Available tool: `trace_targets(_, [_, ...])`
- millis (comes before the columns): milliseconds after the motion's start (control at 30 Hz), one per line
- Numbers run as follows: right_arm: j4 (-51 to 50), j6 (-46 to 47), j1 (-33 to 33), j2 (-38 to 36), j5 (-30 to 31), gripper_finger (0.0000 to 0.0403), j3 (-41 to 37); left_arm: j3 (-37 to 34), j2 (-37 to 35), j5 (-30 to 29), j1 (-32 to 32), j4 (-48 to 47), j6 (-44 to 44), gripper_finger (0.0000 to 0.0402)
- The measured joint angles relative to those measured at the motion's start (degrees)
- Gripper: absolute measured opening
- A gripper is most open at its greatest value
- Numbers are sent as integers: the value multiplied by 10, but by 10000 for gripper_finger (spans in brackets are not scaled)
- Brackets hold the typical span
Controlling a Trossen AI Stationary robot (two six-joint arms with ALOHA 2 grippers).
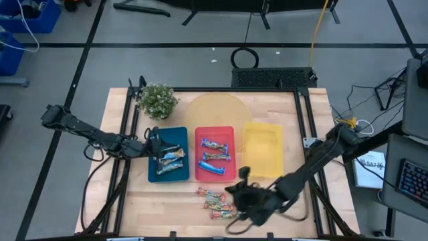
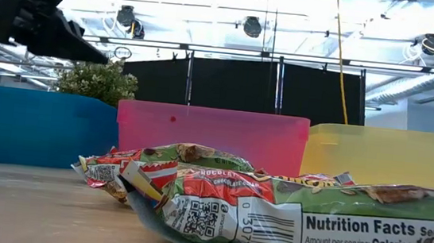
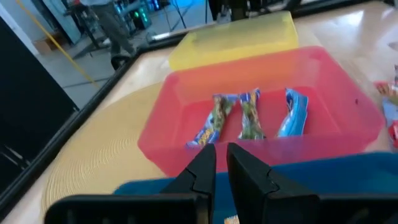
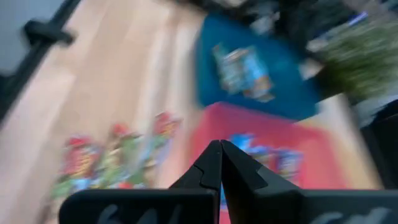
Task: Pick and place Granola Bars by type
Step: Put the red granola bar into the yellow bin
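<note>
My right tool [image 1: 249, 198], pinched shut and empty, hovers beside the red-green bars [image 1: 215, 203] on the table [image 1: 167, 201]. They look light, crinkly, slippery; I'd grip mid-body across the width.

In the low view, the nearest granola bar wrapper [image 2: 303, 218], lower right of the frame, reads "Nutrition Facts", "Serv. size" and "Calories", beside a QR code and barcode digits. Its red band reads "CHOCOLATE".
</note>
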Motion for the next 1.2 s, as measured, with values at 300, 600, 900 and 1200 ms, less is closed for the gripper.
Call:
trace_targets(300, [-175,200,0,122,-204,5,151,0,0,-4,1,39,47,49])
trace_targets(600, [-156,292,1,182,-309,127,150,0,0,0,1,31,48,49])
trace_targets(900, [-146,295,10,218,-354,219,150,0,0,0,1,32,58,49])
trace_targets(1200, [-127,308,13,222,-354,214,141,0,0,0,1,31,53,49])
